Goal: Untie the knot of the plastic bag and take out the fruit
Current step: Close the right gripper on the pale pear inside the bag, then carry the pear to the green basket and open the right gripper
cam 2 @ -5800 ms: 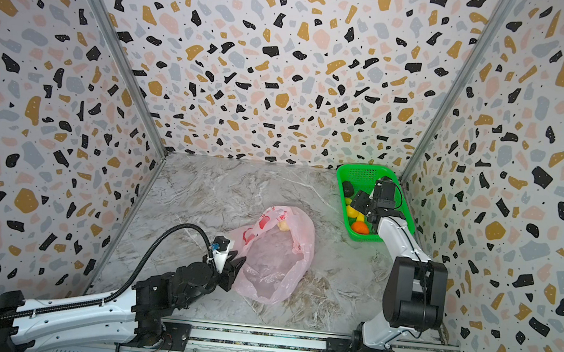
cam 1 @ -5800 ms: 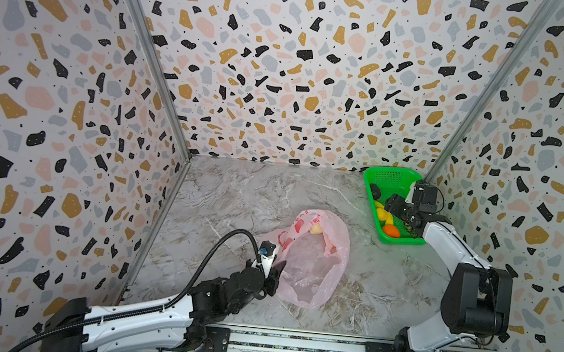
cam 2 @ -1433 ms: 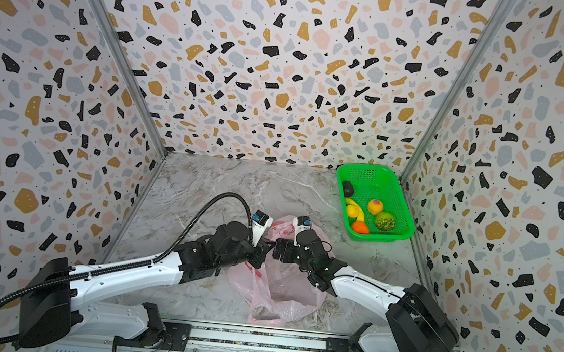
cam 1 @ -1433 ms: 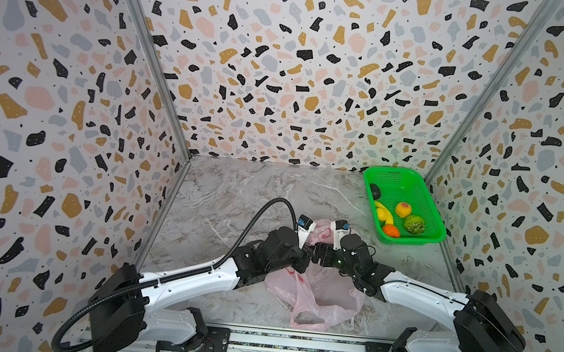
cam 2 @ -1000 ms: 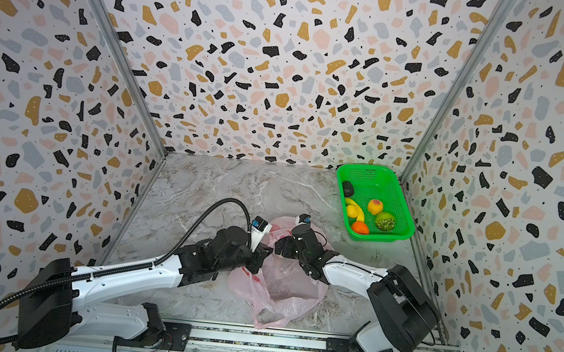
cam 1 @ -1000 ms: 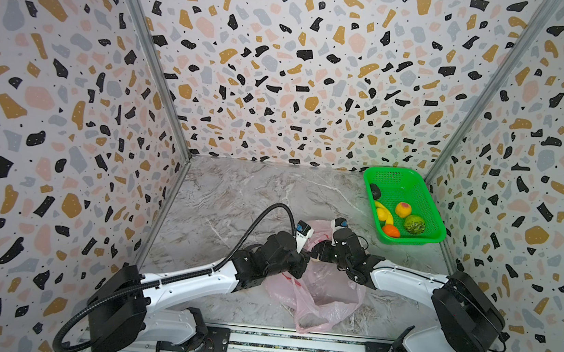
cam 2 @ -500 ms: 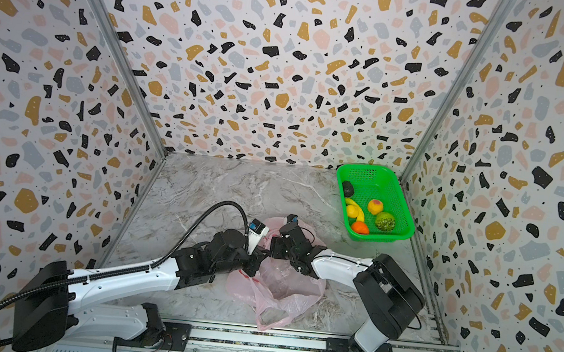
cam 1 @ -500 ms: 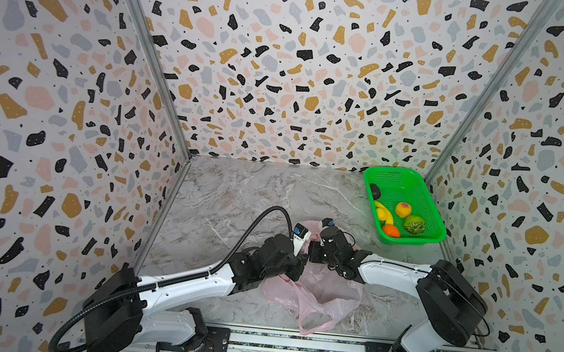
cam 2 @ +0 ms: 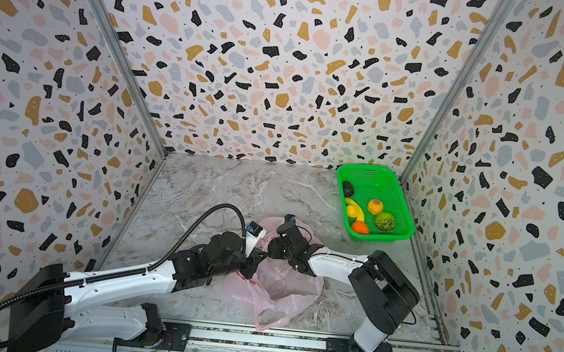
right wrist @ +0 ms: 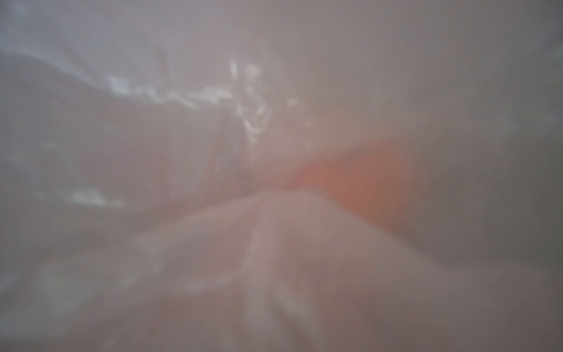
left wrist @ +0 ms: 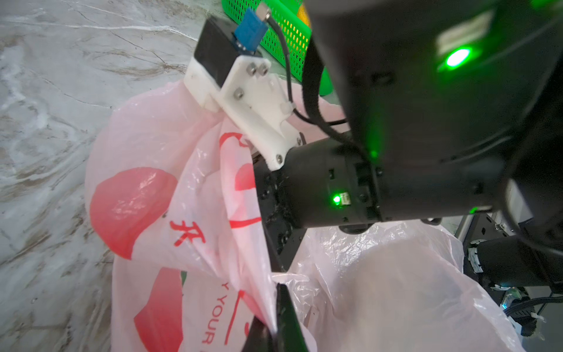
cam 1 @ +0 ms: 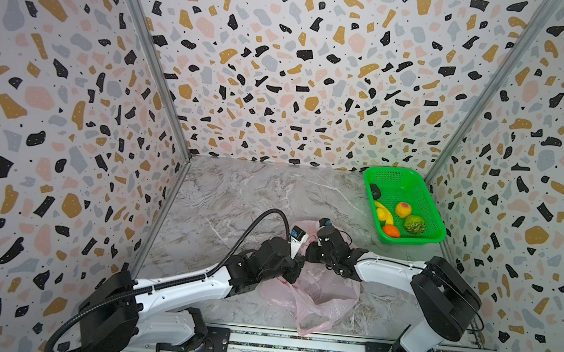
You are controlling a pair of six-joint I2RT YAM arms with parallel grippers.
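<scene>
The plastic bag (cam 1: 319,297) lies crumpled on the marble tabletop (cam 1: 253,195), front-ctr, btwn the two arms. Its pink film is pinched tight in the left gripper (left wrist: 272,326). The right gripper (cam 1: 308,254) pokes into the bag just beside that. Its tips are hidden and the wrist cam shows only blurred film and a blurred orange item, so can't tell its width. Some fruit (cam 1: 402,210) sits in the green basket (cam 1: 398,178), far-right corner, well apart from the bag; some is still in the bag.

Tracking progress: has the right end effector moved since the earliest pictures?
Yes: the right end effector left the green basket, moving left and toward the front rail, to the plastic bag.
</scene>
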